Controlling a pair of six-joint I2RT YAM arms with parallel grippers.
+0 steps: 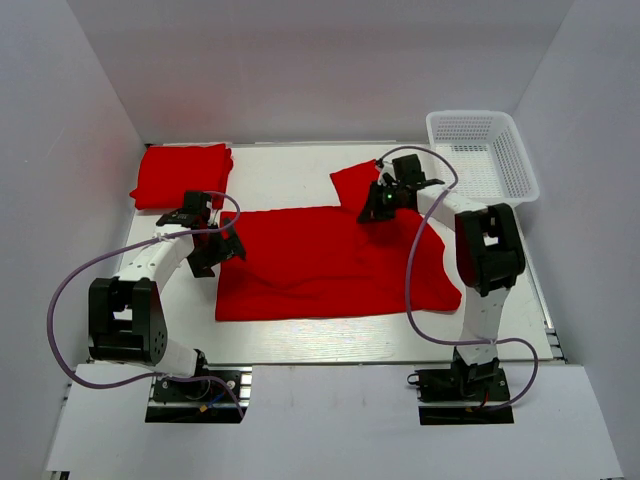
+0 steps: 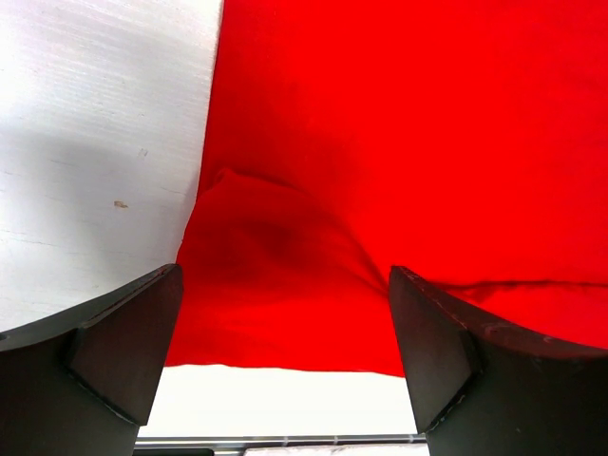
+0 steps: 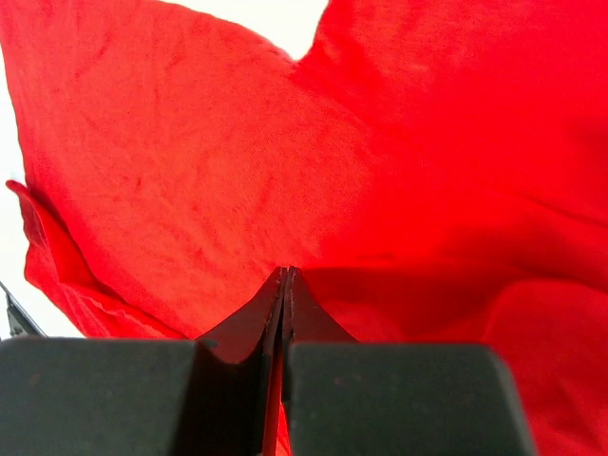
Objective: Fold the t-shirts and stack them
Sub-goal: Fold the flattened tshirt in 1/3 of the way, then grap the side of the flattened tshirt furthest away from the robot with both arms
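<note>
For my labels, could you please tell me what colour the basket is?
White; the basket shows best from the top camera.

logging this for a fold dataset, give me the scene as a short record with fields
spread t-shirt: red, lying open across the middle of the table
folded t-shirt: red, far left corner, apart from the spread one
basket: white mesh, far right corner
left gripper: open, over the spread t-shirt's left edge
right gripper: shut on the spread t-shirt at its far right sleeve
task state: one shirt folded, one not yet
</note>
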